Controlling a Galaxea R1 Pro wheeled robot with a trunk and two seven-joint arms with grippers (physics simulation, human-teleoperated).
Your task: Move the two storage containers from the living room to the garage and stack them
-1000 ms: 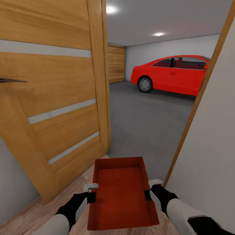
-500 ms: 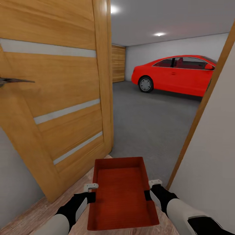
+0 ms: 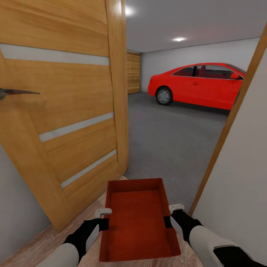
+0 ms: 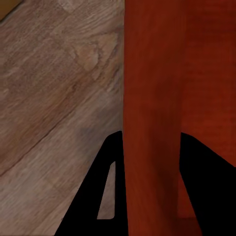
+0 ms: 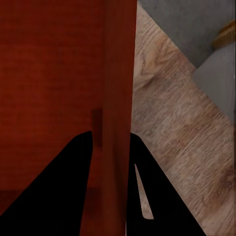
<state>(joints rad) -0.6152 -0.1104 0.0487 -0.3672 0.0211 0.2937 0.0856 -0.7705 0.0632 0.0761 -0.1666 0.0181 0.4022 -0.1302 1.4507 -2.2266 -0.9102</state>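
Note:
A red-orange open storage container (image 3: pixel 138 218) is held low in front of me, above the wood-plank floor (image 3: pixel 33 246) at a doorway. My left gripper (image 3: pixel 104 218) is shut on its left wall (image 4: pixel 150 123); my right gripper (image 3: pixel 170 216) is shut on its right wall (image 5: pixel 117 98). Through the doorway lies the garage with its dark grey concrete floor (image 3: pixel 167 137) and a red car (image 3: pixel 196 84).
An open wooden door (image 3: pixel 63 111) with pale stripes stands close on my left. A white wall with a wooden door frame (image 3: pixel 226 129) crowds the right. A wooden panelled door stands at the left end of the garage's far wall.
The view has shifted slightly as the camera moved; the doorway sits a little nearer. The container stays gripped the same way between both grippers.

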